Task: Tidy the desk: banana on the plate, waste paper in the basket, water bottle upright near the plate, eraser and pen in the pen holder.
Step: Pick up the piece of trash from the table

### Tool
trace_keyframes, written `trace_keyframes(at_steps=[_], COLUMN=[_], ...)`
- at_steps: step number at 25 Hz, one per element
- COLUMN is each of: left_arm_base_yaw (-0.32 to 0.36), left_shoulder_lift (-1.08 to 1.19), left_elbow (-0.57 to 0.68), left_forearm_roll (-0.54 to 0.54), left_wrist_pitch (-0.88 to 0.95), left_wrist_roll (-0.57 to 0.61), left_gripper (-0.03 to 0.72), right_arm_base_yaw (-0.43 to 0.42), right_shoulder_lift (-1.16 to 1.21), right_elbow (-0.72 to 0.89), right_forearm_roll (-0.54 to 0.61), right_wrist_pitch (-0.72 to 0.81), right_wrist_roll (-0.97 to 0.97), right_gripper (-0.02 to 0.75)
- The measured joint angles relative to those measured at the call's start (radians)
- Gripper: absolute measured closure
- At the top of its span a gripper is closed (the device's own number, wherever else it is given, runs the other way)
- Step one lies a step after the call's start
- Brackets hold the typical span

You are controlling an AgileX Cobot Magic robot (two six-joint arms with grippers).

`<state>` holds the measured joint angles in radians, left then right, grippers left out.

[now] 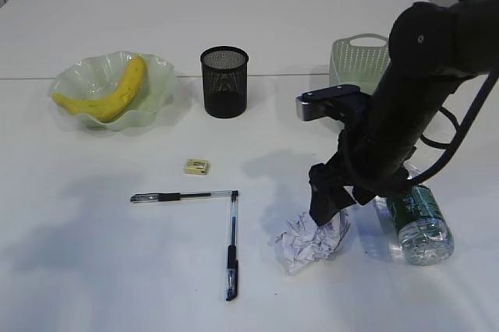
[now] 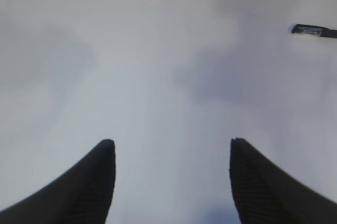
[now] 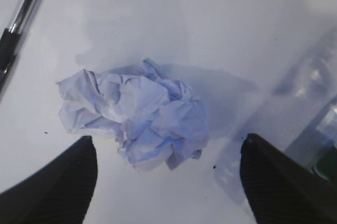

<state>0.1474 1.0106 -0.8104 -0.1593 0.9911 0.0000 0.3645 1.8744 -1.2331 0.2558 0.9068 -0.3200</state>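
The waste paper (image 1: 312, 240) (image 3: 137, 113) lies crumpled on the desk (image 1: 93, 270) at the front right. My right gripper (image 1: 327, 206) (image 3: 168, 139) hangs open right over it, with the ball just ahead of the fingertips and untouched. The water bottle (image 1: 417, 219) (image 3: 316, 103) lies on its side to the right of the paper. The banana (image 1: 101, 96) rests in the plate (image 1: 161, 68) at the back left. The eraser (image 1: 196, 166) and two pens (image 1: 183, 196) (image 1: 231, 246) lie mid-desk. My left gripper (image 2: 172, 142) is open over bare desk, with a pen end (image 2: 310, 30) at the upper right.
The black mesh pen holder (image 1: 224, 81) stands at the back centre. Behind my right arm, at the back right, sits the grey-green basket (image 1: 357, 58). One pen (image 3: 16, 24) lies left of the paper in the right wrist view.
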Motion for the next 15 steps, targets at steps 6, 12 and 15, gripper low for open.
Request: trace_keyframes(at_steps=[6, 12, 15], left_arm_base_yaw=[0.000, 0.000, 0.000], left_shoulder_lift=[0.000, 0.000, 0.000], left_elbow=[0.000, 0.000, 0.000], left_forearm_roll=[-0.004, -0.005, -0.005], left_wrist_pitch=[0.000, 0.000, 0.000], left_wrist_roll=[0.000, 0.000, 0.000], left_gripper=[0.202, 0.202, 0.202], right_arm_base_yaw=[0.000, 0.008, 0.008], right_shoulder_lift=[0.059, 0.070, 0.082], right_elbow=[-0.002, -0.002, -0.002], right_forearm_roll=[0.023, 0.033, 0.035], right_wrist_pitch=[-0.003, -0.034, -0.040], right_wrist_roll=[-0.002, -0.004, -0.006], right_gripper=[0.108, 0.116, 0.140])
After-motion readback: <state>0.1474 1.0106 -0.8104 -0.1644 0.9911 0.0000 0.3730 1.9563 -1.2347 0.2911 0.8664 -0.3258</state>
